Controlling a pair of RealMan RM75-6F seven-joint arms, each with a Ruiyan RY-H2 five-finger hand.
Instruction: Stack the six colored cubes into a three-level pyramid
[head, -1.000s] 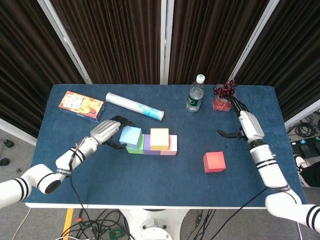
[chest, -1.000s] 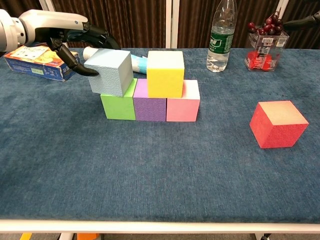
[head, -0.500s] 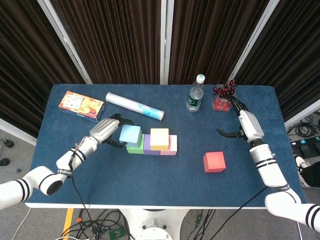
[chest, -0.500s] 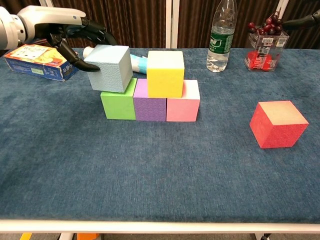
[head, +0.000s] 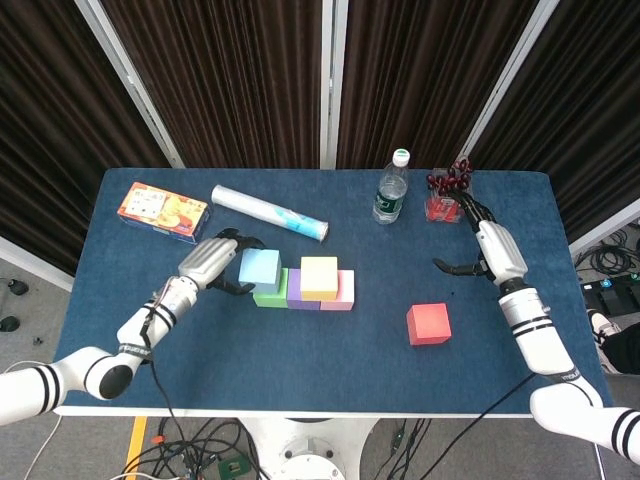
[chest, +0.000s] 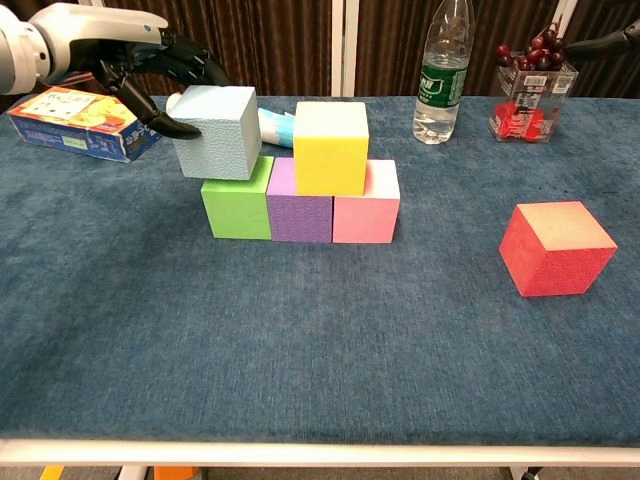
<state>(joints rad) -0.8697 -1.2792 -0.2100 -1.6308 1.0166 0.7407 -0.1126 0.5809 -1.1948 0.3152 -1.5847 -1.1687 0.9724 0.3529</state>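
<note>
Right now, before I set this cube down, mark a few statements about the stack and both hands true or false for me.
1. The left hand holds the light blue cube above the green cube. True.
2. The yellow cube sits on the bottom row. False: it rests on top of the purple cube and pink cube.
3. The red cube is already on the stack. False: it lies alone on the table, off to the right.
4. The right hand holds nothing. True.
5. The water bottle lies on its side. False: it stands upright.
</note>
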